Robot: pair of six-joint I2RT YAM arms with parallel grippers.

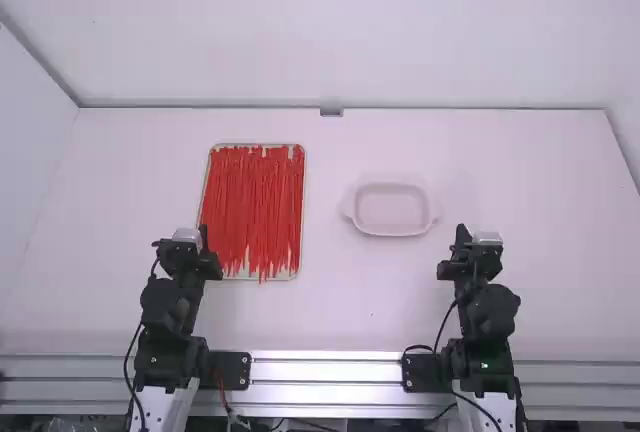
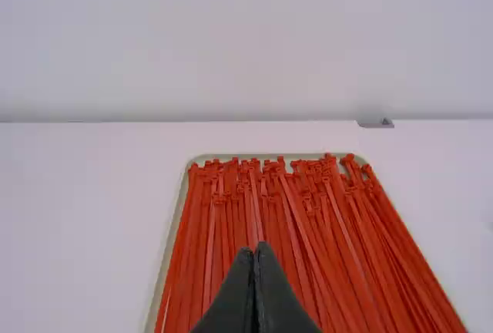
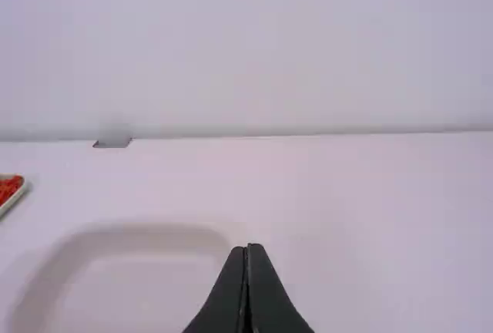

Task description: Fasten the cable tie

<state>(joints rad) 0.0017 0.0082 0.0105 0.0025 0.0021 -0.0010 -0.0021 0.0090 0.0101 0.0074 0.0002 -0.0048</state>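
Several red cable ties (image 1: 252, 210) lie side by side on a flat beige tray (image 1: 301, 162), left of the table's middle. In the left wrist view the cable ties (image 2: 308, 233) fan out on the tray (image 2: 173, 233), just beyond my left gripper (image 2: 254, 250), which is shut and holds nothing. My left gripper (image 1: 203, 234) sits near the tray's near left corner. My right gripper (image 1: 461, 235) is shut and empty, close to the near right of a white dish (image 1: 390, 208). The dish (image 3: 115, 271) lies ahead of the right gripper (image 3: 246, 250).
The white dish has two small handles and nothing in it. A small grey fitting (image 1: 331, 110) sits at the table's far edge. White walls close the table at the back and left. Open table lies between and around both arms.
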